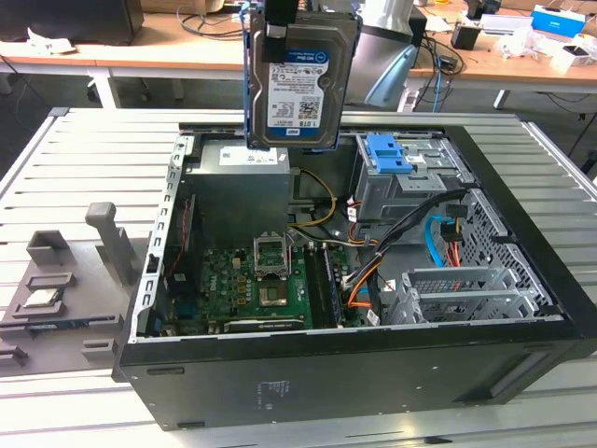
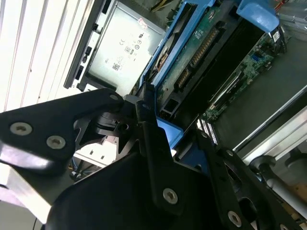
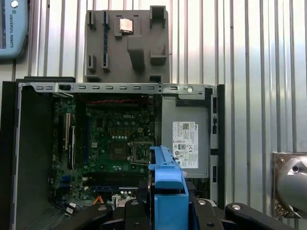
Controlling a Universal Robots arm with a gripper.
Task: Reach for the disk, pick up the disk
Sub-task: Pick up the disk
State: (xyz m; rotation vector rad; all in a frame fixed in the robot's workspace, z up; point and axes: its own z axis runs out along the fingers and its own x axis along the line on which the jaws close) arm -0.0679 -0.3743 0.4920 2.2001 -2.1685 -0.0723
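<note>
So as far as we can tell, the pick is basically done here. The disk (image 1: 300,79) is up in the air, hanging on edge well above the open computer case (image 1: 373,373) and touching nothing below it. The gripper (image 1: 278,26) has it from the top. In both wrist views the black fingers (image 3: 144,191) are clamped onto the disk's blue side bracket (image 3: 167,177), so it's squeezed tight on the disk, not just hovering near it. Reach, grasp and lift all look finished to us, and we can't spot any part of the job left undone.

In the exterior view the disk sits roughly over the power supply (image 1: 244,187), with the motherboard (image 1: 252,280) further down inside the case. The blue latch piece (image 1: 390,154) is in its drive cage, well apart from the disk.

On the writing side:
- The disk's blue-and-white label (image 1: 297,93) faces the exterior camera, covered in small print and a barcode.
- The power supply has a white sticker (image 3: 185,143) with barcodes and marks.
- There's faint pale print on the case's side wall (image 1: 270,390).
- We're leaving the actual wording alone (it's all sticker stuff anyway).

The grey fixture tray (image 1: 56,280) with the small square chip (image 1: 42,299) sits untouched on the slatted table (image 1: 93,159)
</note>
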